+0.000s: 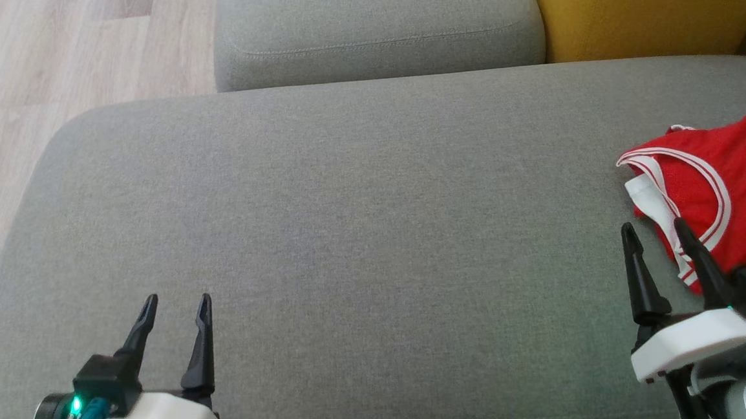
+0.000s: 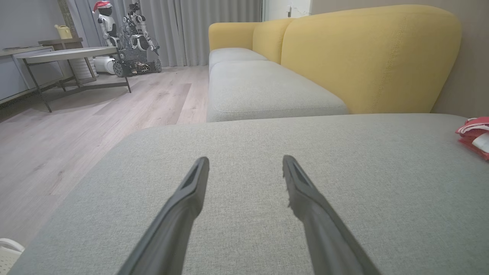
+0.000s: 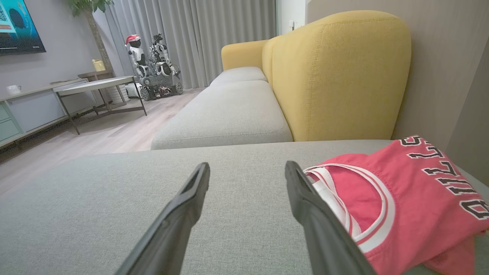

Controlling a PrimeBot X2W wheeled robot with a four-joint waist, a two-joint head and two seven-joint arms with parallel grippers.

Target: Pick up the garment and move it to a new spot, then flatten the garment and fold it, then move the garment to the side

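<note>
Garments, count: one; I see a single jersey (image 1: pixel 728 188).
Grippers, count: two, each with two dark fingers.
Cushions, count: two grey ones in my head view, the large cushion (image 1: pixel 348 224) and a smaller cushion (image 1: pixel 375 28) behind it, beside a yellow backrest (image 1: pixel 645 5).
Jersey, look: red mesh, white trim with red stripes at neck and armholes, dark white-edged letters; rumpled, not flat.
Jersey, place: on the large cushion's right end, partly cut by the frame.
Left gripper (image 1: pixel 178 298): fingers spread and empty, over bare cushion, well apart from the jersey.
Right gripper (image 1: pixel 653 223): fingers spread, nothing grasped; its outer finger overlaps the jersey's trimmed edge, but I cannot tell whether it touches.
</note>
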